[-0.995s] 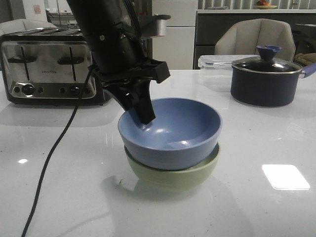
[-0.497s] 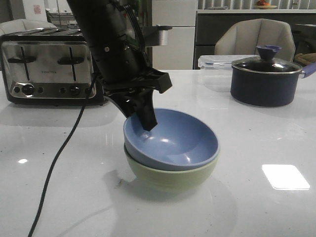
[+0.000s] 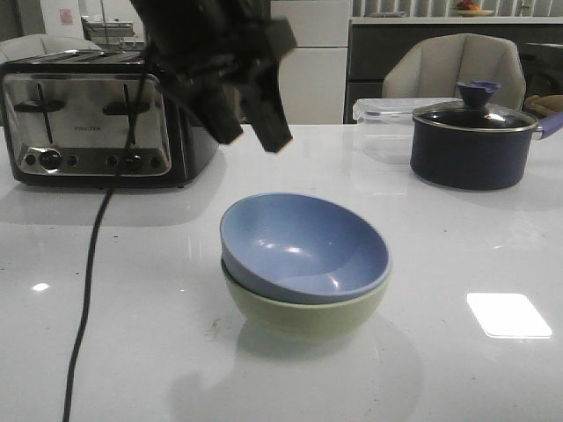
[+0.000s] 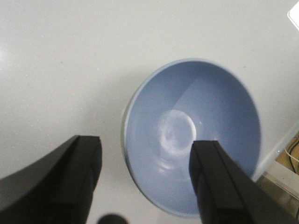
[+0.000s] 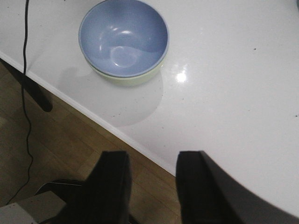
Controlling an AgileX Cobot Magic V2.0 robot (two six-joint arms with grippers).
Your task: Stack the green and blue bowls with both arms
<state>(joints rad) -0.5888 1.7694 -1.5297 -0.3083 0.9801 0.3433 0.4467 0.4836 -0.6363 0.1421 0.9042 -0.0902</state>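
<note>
The grey-blue bowl [image 3: 303,251] sits nested inside the sage green bowl [image 3: 308,318] at the middle of the white table. My left gripper [image 3: 253,136] hangs open and empty above the bowls' back left, clear of them. In the left wrist view the blue bowl [image 4: 196,130] lies below the open left gripper [image 4: 145,156]. In the right wrist view the blue bowl [image 5: 124,35] rests in the green bowl [image 5: 135,79], far from my right gripper [image 5: 152,163], which is open, empty and over the table's front edge. The right gripper does not show in the front view.
A chrome toaster [image 3: 84,119] stands at the back left, and my left arm's black cable [image 3: 88,290] hangs down in front of the table. A dark navy lidded pot [image 3: 475,145] and a clear container [image 3: 387,114] stand at the back right. The table's edge [image 5: 117,133] borders wooden floor.
My left gripper let go of the blue bowl's rim and rose up away from it. The blue bowl stayed tilted in the green bowl.
</note>
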